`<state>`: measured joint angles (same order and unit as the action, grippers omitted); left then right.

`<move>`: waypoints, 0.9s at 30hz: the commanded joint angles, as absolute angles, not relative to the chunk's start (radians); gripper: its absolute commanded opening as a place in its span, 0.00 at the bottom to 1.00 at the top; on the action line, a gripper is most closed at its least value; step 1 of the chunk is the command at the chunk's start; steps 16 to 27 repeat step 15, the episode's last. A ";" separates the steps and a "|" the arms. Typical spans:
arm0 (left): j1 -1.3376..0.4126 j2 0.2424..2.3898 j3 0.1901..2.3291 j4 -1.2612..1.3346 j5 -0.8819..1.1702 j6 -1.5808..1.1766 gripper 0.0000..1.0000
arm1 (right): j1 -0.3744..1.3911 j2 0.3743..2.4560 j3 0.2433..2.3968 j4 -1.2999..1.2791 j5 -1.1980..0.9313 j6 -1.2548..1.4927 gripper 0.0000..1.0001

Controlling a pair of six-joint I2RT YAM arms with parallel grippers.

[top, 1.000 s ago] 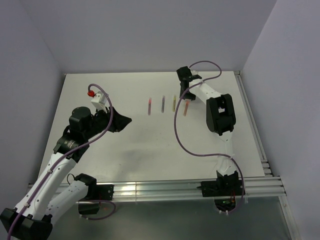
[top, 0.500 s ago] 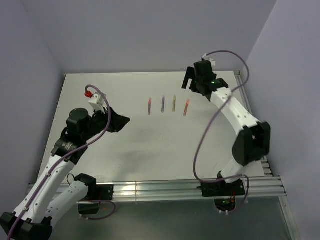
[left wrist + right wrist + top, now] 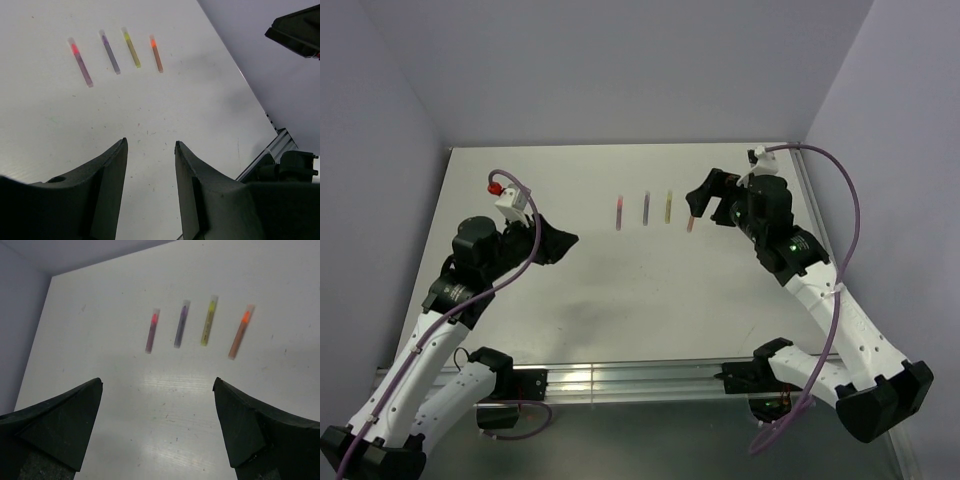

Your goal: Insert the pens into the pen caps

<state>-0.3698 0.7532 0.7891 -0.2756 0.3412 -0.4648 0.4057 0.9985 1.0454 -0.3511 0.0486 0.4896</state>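
Observation:
Four pens lie side by side at the back middle of the table: pink-red (image 3: 619,212), dark purple (image 3: 646,208), yellow (image 3: 667,207) and orange-red (image 3: 691,223). Each has a pale translucent end over a bright tip. No separate stubby caps show. My left gripper (image 3: 570,240) is open and empty, left of the row, above the table. The left wrist view shows the pink-red pen (image 3: 80,62) and orange-red pen (image 3: 156,46) far ahead of the left gripper (image 3: 150,142). My right gripper (image 3: 705,205) is wide open and empty above the orange-red pen (image 3: 241,331); the right gripper (image 3: 157,382) faces the row.
The white table (image 3: 620,300) is walled at the back and on both sides. A metal rail (image 3: 650,375) runs along the near edge, and another rail (image 3: 830,260) along the right edge. The right gripper's tip shows in the left wrist view (image 3: 297,32).
The right arm has unfolded and swung out to the right; its gripper has risen from the table to above the orange-red pen. The left arm has barely moved.

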 commanded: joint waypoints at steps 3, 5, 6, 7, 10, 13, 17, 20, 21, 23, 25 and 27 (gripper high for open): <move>-0.361 0.747 0.792 -0.262 0.330 -0.453 0.48 | 0.405 0.945 1.020 -0.324 0.020 0.482 1.00; -0.360 0.747 0.792 -0.262 0.330 -0.453 0.48 | 0.405 0.930 1.006 -0.314 0.015 0.479 1.00; -0.359 0.746 0.792 -0.264 0.330 -0.451 0.48 | 0.405 0.925 1.002 -0.308 0.012 0.479 1.00; -0.359 0.744 0.790 -0.262 0.328 -0.454 0.47 | 0.405 0.920 0.999 -0.305 0.011 0.477 1.00; -0.359 0.744 0.788 -0.262 0.331 -0.453 0.48 | 0.405 0.913 0.991 -0.299 0.008 0.474 1.00; -0.359 0.747 0.792 -0.262 0.337 -0.453 0.48 | 0.405 0.911 0.991 -0.301 0.014 0.471 1.00; -0.359 0.750 0.792 -0.262 0.341 -0.451 0.48 | 0.405 0.905 0.989 -0.287 0.028 0.468 1.00; -0.359 0.750 0.792 -0.262 0.341 -0.451 0.48 | 0.405 0.905 0.989 -0.287 0.028 0.468 1.00; -0.359 0.750 0.792 -0.262 0.341 -0.451 0.48 | 0.405 0.905 0.989 -0.287 0.028 0.468 1.00; -0.359 0.750 0.792 -0.262 0.341 -0.451 0.48 | 0.405 0.905 0.989 -0.287 0.028 0.468 1.00; -0.359 0.750 0.792 -0.262 0.341 -0.451 0.48 | 0.405 0.905 0.989 -0.287 0.028 0.468 1.00; -0.359 0.750 0.792 -0.262 0.341 -0.451 0.48 | 0.405 0.905 0.989 -0.287 0.028 0.468 1.00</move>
